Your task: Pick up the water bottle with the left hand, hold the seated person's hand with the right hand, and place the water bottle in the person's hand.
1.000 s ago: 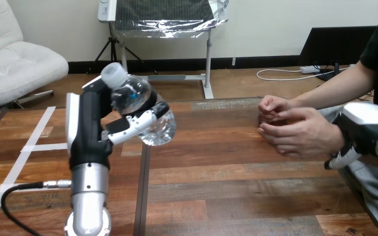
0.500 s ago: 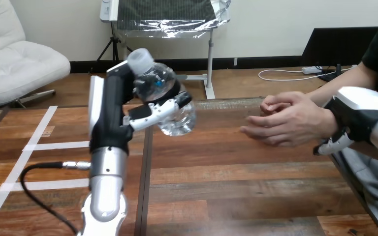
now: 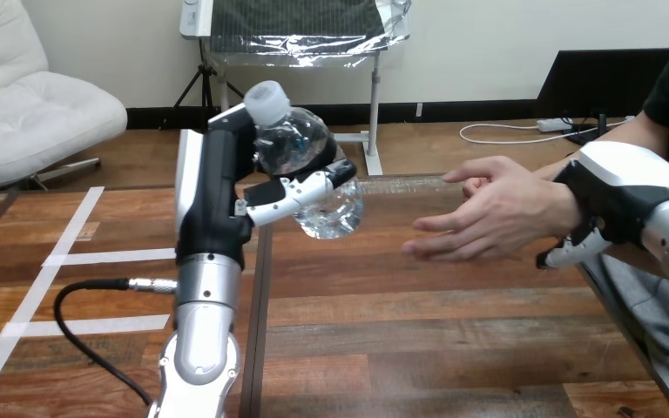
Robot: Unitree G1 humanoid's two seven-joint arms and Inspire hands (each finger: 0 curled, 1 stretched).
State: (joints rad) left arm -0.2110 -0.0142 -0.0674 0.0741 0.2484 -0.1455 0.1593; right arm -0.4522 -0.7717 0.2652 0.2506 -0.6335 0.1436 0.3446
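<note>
A clear water bottle with a white cap is tilted in the air over the table's left part, and my left hand is shut on it with fingers curled round its body. The person's hand reaches in from the right, fingers spread and pointing left, a short gap from the bottle. My right hand sits over the person's wrist, and its fingers curl round beneath it.
The wooden table stretches below both hands. Fingers of the person's other hand show just behind the outstretched one. The person's arm and lap fill the right edge.
My left hand has carried the bottle up and to the right, closer to the person. The person's hand, with my right hand on its wrist, has uncurled and reached left toward the bottle.
</note>
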